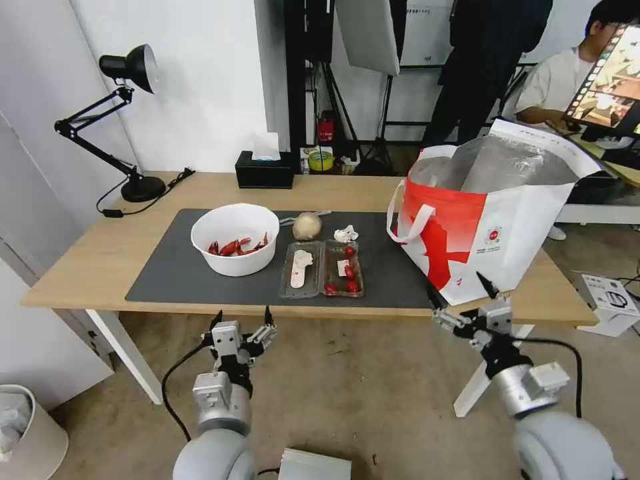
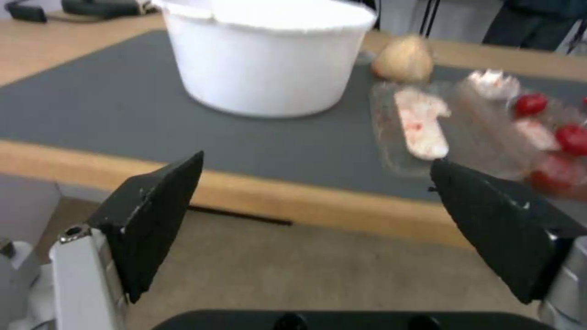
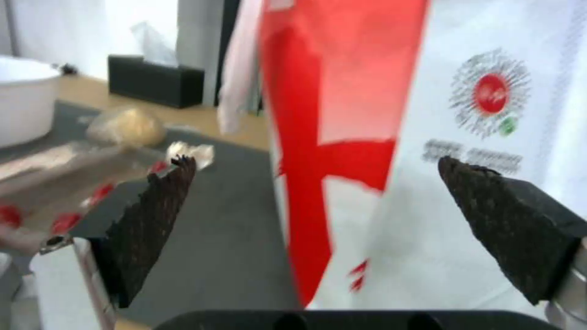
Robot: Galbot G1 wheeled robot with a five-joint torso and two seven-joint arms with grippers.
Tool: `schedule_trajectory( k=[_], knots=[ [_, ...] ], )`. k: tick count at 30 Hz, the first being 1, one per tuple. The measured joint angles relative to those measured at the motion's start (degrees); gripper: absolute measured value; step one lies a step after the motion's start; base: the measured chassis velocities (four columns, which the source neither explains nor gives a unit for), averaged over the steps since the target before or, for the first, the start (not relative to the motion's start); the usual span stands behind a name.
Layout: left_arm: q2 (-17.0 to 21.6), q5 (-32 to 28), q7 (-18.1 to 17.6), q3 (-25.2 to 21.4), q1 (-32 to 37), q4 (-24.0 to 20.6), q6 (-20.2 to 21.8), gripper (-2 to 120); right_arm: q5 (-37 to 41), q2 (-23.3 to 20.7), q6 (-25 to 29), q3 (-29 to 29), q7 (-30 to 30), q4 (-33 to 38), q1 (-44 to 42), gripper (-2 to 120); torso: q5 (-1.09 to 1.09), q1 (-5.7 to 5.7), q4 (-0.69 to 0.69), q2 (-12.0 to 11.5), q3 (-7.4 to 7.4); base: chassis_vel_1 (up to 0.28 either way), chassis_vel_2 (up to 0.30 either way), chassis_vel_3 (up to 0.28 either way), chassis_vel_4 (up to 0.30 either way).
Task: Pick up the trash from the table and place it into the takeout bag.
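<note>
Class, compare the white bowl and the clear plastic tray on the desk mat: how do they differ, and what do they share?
The white bowl is round, deep and opaque; the clear plastic tray is flat, rectangular and see-through. The bowl is one vessel; the tray lies hinged open in two halves. The bowl stands to the tray's left. Both rest on the dark mat and hold red scraps.

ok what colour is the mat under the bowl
Dark grey, plain; the mat under the white bowl shows best in the head view.
</note>
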Motion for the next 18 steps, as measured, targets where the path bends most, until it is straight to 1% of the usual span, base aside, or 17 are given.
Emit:
schedule_trajectory(
  k=[5,10,12,13,16,17,18],
  knots=[
    [0.0,-0.4,0.1,0.0,0.8,-0.6,0.1,100,1.2,-0.4,0.0,0.0,0.3,-0.4,0.2,100,0.00,-0.01,-0.01,0.0,-0.01,0.000,0.000,0.000,0.000],
    [0.1,-2.7,-0.3,-0.1,1.2,-1.9,0.9,100,1.3,-0.2,-0.1,-0.4,0.3,-0.4,0.3,100,-0.01,-0.01,-0.01,0.0,-0.01,0.000,0.000,0.000,0.000],
    [0.2,-5.3,-0.8,-0.2,1.2,-2.9,1.3,100,1.3,0.0,-0.1,-0.7,0.4,-0.2,0.3,100,-0.01,-0.01,-0.01,0.0,-0.01,0.000,0.000,0.000,0.000],
    [0.2,-5.3,-0.8,-0.2,1.2,-2.9,1.3,100,1.3,0.0,-0.1,-0.7,0.4,-0.2,0.3,100,-0.01,-0.01,-0.01,0.0,-0.01,0.000,0.000,0.000,0.000],
    [0.3,-10.0,-1.8,0.1,1.0,-4.1,1.5,100,1.4,0.1,-0.1,-0.9,0.5,0.0,0.3,100,-0.01,-0.01,-0.01,0.0,-0.01,0.000,0.000,0.000,0.000],
    [0.3,-10.0,-1.8,0.1,1.0,-4.1,1.5,100,1.4,0.1,-0.1,-0.9,0.5,0.0,0.3,100,-0.01,-0.01,-0.01,0.0,-0.01,0.000,0.000,0.000,0.000],
    [0.3,-11.7,-2.2,0.3,0.9,-4.4,1.5,100,1.4,0.1,-0.1,-0.9,0.5,0.0,0.3,100,-0.01,-0.01,-0.01,0.0,-0.01,0.000,0.000,0.000,0.000]
  ],
)
